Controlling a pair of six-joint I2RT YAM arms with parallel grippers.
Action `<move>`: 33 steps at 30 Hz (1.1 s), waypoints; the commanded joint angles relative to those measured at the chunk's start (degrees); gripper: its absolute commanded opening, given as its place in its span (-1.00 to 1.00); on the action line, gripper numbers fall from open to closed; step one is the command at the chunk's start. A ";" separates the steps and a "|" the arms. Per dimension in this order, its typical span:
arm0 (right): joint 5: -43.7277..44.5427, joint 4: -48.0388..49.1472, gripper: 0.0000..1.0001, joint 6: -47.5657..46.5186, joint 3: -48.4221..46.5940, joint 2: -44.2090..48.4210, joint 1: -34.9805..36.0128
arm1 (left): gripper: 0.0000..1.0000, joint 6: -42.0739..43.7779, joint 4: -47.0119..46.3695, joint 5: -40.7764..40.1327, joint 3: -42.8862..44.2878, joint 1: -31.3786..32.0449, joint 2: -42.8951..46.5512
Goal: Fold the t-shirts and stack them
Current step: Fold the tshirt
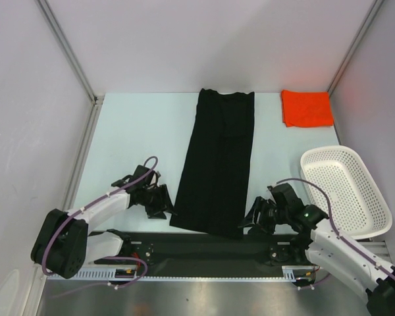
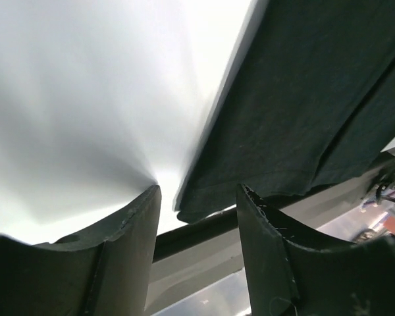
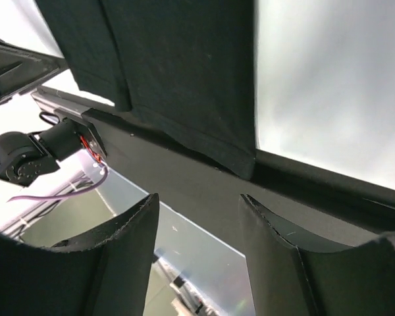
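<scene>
Black t-shirt [image 1: 216, 164]: lies flat on the table [image 1: 138, 131] as a long narrow strip, sides turned in. It runs from the far edge toward the arms, and its near hem laps onto the dark base plate [image 1: 204, 247]. No print shows on it.

Orange-red t-shirt [image 1: 306, 108]: a small folded square, apart from the black t-shirt and off to the right of its far end.

White mesh basket [image 1: 375, 197]: right of the black t-shirt's near half, nothing seen in it.

Left gripper [image 1: 159, 203]: low, just beside the near left corner of the black t-shirt, jaws spread, holding nothing.

Right gripper [image 1: 253, 217]: just beside the near right corner, likewise spread and empty.

Progress, as a judgement: the orange-red shirt looks finished. The black one has had only its lengthwise folds. The crosswise folds are left, then stacking the two, which lie well apart.

Views compared:
- Only the top view shows the whole strip, the orange-red t-shirt and the basket.
- Left wrist view: the left hem corner sits just beyond the gap between the fingers [image 2: 135, 224], untouched. From above, that contact cannot be judged.
- Right wrist view: the right hem corner drapes over the base plate's edge, and a second layer's edge on the cloth confirms a doubled fold. Fingers [image 3: 276, 243] are clear of the fabric.
</scene>
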State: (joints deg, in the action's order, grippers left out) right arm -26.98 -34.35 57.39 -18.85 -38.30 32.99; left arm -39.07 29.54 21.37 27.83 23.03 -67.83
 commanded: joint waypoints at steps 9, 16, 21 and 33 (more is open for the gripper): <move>2.29 8.50 0.13 4.31 3.73 -8.36 3.13 | 0.12 -0.75 -3.00 -0.80 -0.50 0.70 -3.35; 2.73 13.51 0.03 6.16 6.54 -9.68 3.22 | -0.07 -1.62 -4.49 -0.97 -1.99 2.37 -6.17; 2.02 19.67 -0.03 7.65 8.30 -12.32 3.22 | -0.17 -2.24 -3.26 -2.90 -2.00 2.55 -5.29; 1.93 21.96 -0.50 7.13 8.04 -15.40 3.31 | -0.52 -2.50 -2.03 -2.91 -1.64 2.55 -5.99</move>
State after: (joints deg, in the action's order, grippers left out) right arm -27.46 -14.98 64.45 -10.85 -54.08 36.29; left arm -42.11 25.76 23.16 27.51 25.10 -72.84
